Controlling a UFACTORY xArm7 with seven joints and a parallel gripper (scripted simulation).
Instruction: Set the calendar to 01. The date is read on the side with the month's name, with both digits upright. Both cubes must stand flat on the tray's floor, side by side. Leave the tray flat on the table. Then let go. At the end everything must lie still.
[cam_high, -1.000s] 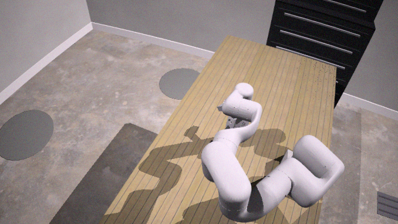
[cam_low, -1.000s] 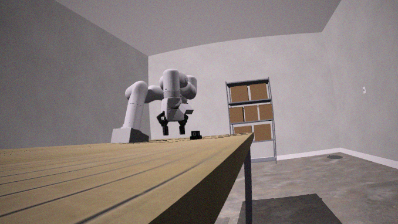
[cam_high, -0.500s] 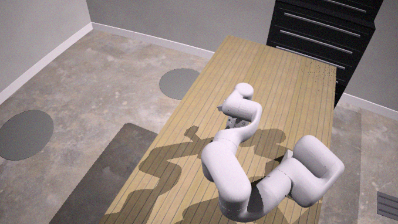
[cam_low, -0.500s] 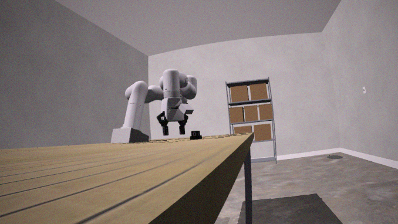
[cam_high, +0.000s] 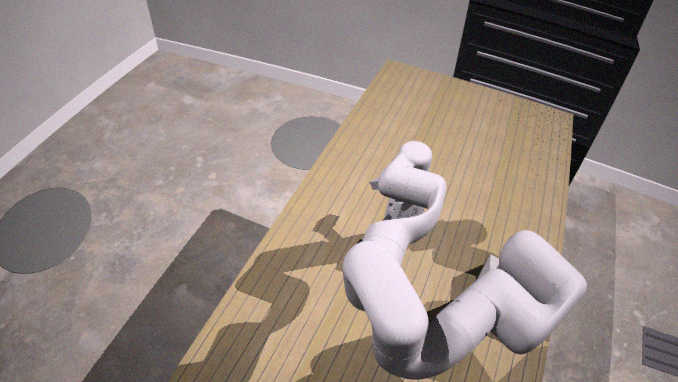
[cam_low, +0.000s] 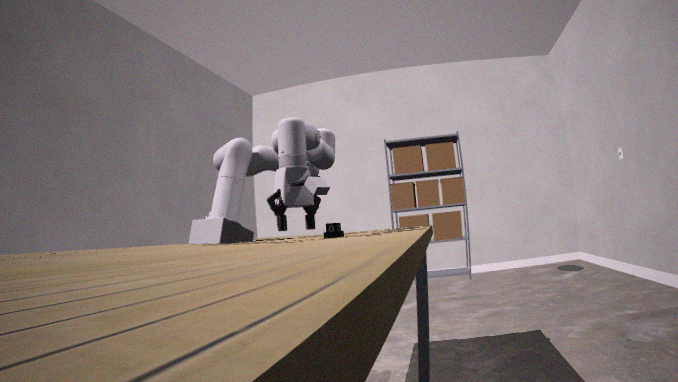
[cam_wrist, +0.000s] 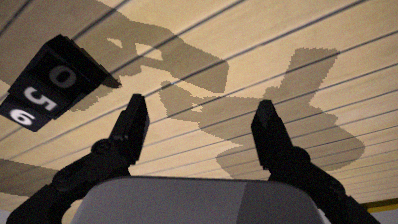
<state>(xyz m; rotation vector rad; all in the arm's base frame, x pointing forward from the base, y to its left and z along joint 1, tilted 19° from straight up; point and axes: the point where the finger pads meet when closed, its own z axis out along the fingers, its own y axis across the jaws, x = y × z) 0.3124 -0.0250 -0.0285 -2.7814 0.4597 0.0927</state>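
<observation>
Two black fingers of my pincer (cam_low: 296, 222) (cam_wrist: 201, 107) stand wide above the bench (cam_high: 465, 130) (cam_low: 210, 280) (cam_wrist: 190, 130); the dark calendar (cam_low: 335, 232) (cam_wrist: 52, 82) sits near, outside them.

You've got a white arm (cam_high: 387, 295) bent in several places over a wooden table (cam_high: 465, 130), long grooves running along its boards. Far end of the arm sits around mid-table; gripper parts (cam_high: 400, 209) only partly show under it, state unclear. Dark shadows (cam_high: 280, 260) spread over the boards beside the arm. Your black drawer cabinet (cam_high: 542, 42) with silver handles stands past the table's far end. On the floor left in view: two round grey patches (cam_high: 45, 230) and a dark rectangle (cam_high: 200, 270), partly hidden behind the table edge.
</observation>
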